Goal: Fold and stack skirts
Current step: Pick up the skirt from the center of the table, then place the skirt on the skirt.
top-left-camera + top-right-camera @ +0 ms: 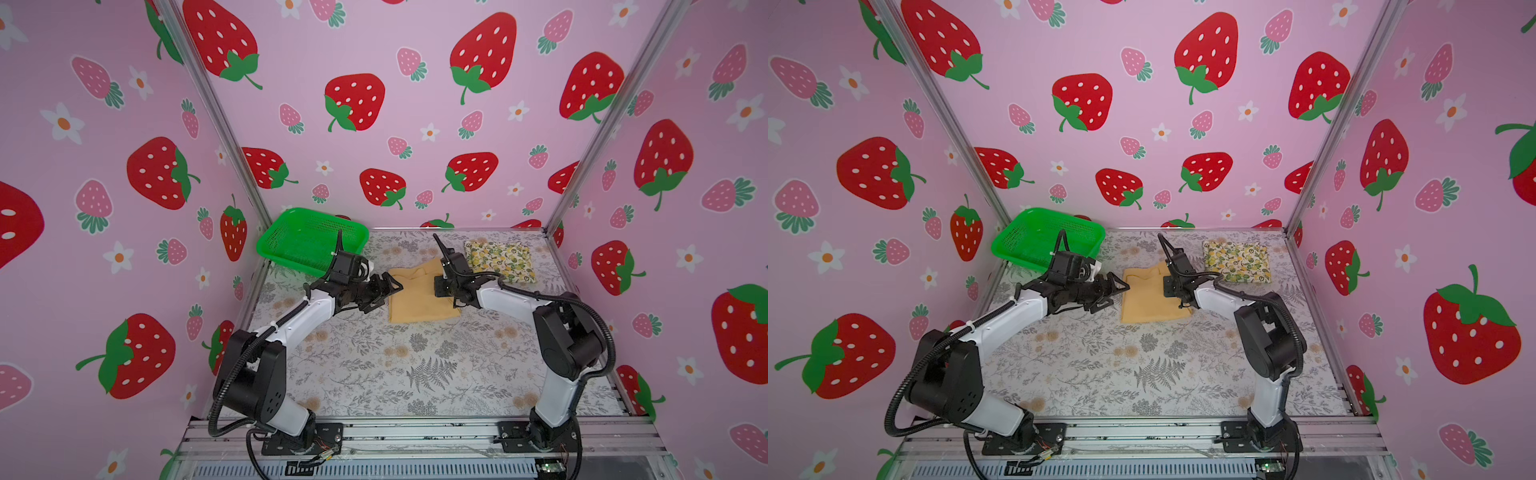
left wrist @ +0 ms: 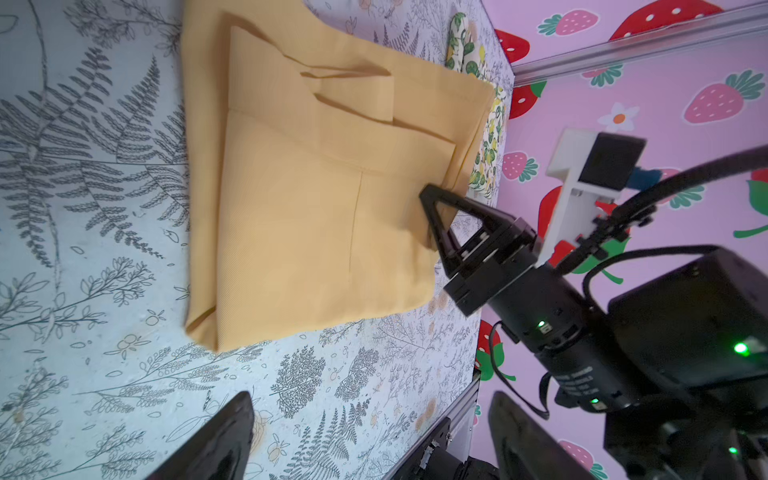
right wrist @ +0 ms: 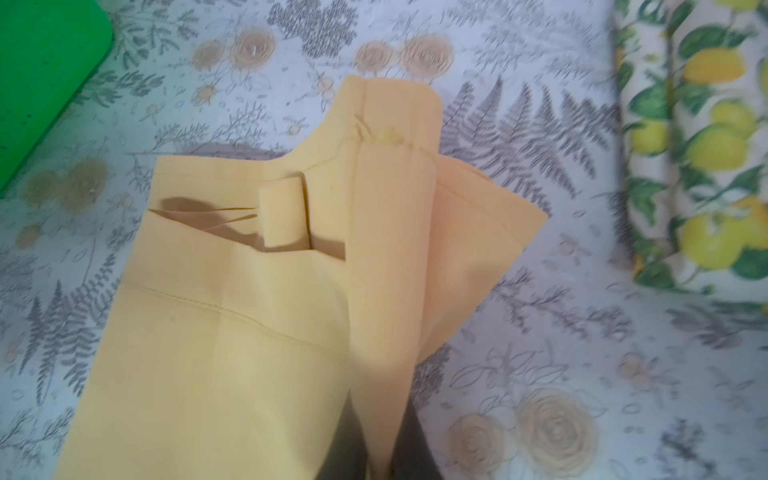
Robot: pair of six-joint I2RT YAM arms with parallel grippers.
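My right claw [image 2: 428,203] pinches the mustard skirt [image 1: 415,303] by its edge, mid-table. Light, limp cloth, I judge: layers may slide apart, so I'd grip every fold together.

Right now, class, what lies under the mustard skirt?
Only the floral table cover shows around the mustard skirt. Its folded layers hide whatever lies beneath. The right end effector is shut on one edge.
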